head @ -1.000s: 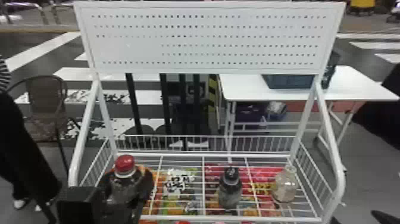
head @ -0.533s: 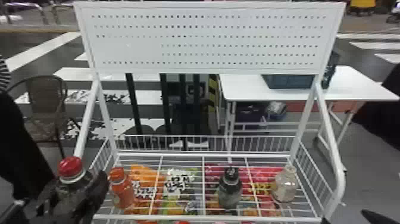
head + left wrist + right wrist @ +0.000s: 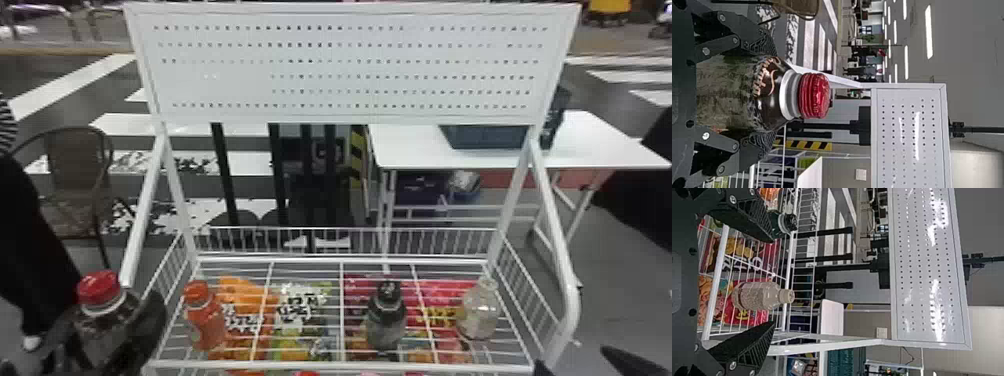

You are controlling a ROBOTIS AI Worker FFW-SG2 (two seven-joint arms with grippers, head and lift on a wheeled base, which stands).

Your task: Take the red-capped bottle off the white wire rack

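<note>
Head view, left edge: the red-capped bottle [image 3: 102,332], held roughly upright outside the white wire rack [image 3: 350,366], on its left side
Left gripper [image 3: 111,312]: fingers closed on the bottle's body, 1 on each side; the red cap and pale neck stand free above them
Tightest edge: the rack's left side rail [image 3: 145,210], whose lower end looks just beside the cap and overlaps the gripper's finger in the head view; whether they touch, I cannot tell
Bottles on the wires: 3, all upright
Orange bottle [image 3: 205,322]: near the rack's left side, the closest bottle to the held one
Dark-capped bottle [image 3: 386,320]: right of the middle, with a wide stretch of wires between it and the orange one
Pale bottle [image 3: 479,312]: near the right side, with a narrower gap to the dark-capped one
Right gripper [image 3: 580,362]: at the rack's front right corner, its 2 fingers spread wide; in the right wrist view the pale bottle shows through their gap, farther off
Back edge: low wire fence [image 3: 290,240], perforated panel [image 3: 350,65] high above it
</note>
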